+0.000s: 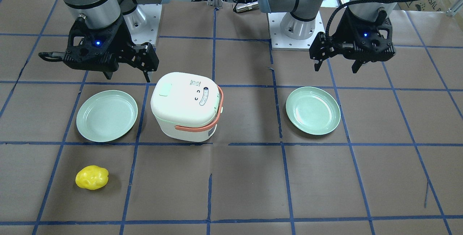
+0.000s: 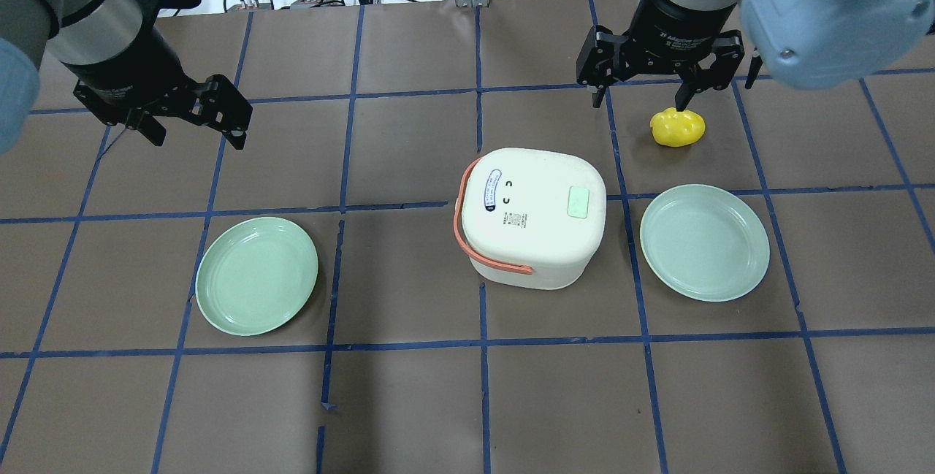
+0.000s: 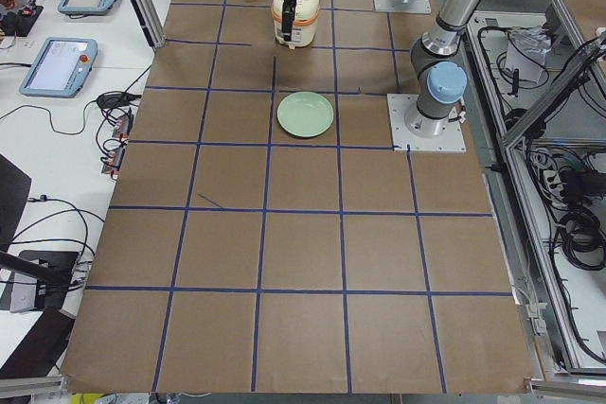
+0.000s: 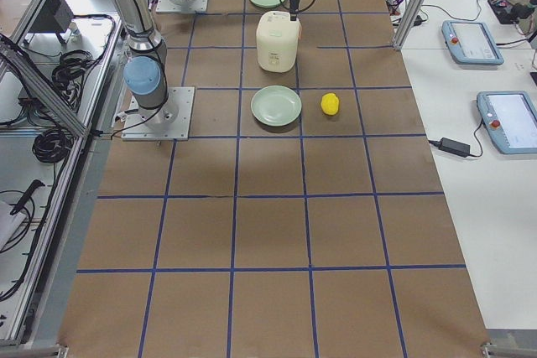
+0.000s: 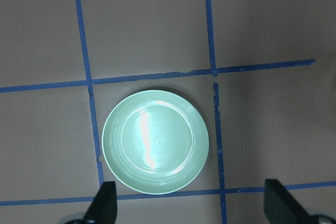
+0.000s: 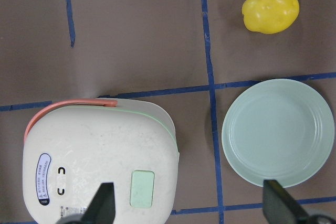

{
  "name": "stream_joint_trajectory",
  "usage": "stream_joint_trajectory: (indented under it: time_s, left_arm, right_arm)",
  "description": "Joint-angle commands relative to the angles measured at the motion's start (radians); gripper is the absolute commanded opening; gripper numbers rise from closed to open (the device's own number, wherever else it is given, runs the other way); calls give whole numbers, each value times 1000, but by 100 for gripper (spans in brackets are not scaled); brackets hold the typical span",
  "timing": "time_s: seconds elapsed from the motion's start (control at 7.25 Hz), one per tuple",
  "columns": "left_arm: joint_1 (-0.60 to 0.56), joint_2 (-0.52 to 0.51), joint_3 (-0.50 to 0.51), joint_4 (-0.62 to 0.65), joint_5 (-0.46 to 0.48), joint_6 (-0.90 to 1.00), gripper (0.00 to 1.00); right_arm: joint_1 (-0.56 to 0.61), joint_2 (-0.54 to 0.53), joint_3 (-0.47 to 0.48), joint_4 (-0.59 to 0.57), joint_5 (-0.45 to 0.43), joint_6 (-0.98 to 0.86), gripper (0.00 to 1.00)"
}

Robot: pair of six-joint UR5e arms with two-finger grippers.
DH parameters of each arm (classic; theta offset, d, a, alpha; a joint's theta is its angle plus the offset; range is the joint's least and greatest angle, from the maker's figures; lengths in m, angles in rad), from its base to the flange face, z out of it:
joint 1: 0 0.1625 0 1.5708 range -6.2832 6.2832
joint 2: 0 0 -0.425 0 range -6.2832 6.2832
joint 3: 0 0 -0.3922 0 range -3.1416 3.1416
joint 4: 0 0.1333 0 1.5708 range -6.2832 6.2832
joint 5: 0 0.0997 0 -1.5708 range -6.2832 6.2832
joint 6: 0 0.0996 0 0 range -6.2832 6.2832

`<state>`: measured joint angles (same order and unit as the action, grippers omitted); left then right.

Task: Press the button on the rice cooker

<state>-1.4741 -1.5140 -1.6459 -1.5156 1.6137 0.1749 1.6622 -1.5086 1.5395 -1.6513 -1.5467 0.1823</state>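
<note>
The white rice cooker [image 1: 184, 108] with an orange handle stands mid-table, lid closed; it also shows in the overhead view [image 2: 533, 218]. Its pale mint-green button [image 1: 166, 89] sits at the lid's edge on the robot's right side, and shows in the overhead view [image 2: 579, 203] and the right wrist view [image 6: 142, 188]. My right gripper [image 2: 639, 104] is open and empty, held above the table beyond the cooker's right side, with the button just left of its left fingertip [image 6: 105, 203]. My left gripper [image 2: 197, 142] is open and empty, far to the cooker's left.
A green plate [image 2: 705, 242] lies right of the cooker and another green plate [image 2: 256, 274] lies left of it, under my left gripper [image 5: 191, 208]. A yellow lumpy object [image 2: 678, 127] lies on the table, far below my right gripper's fingertips. Blue tape lines grid the brown table.
</note>
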Motion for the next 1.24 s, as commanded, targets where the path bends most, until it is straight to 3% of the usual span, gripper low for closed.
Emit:
stream_joint_trajectory:
  time_s: [0.0,1.1]
  left_arm:
    - [0,0,0,0,0,0,100]
    - [0,0,0,0,0,0,100]
  right_arm:
    - [2,-1,1,-7,5,22,100]
    - [11,18,21,-45,11,83,100]
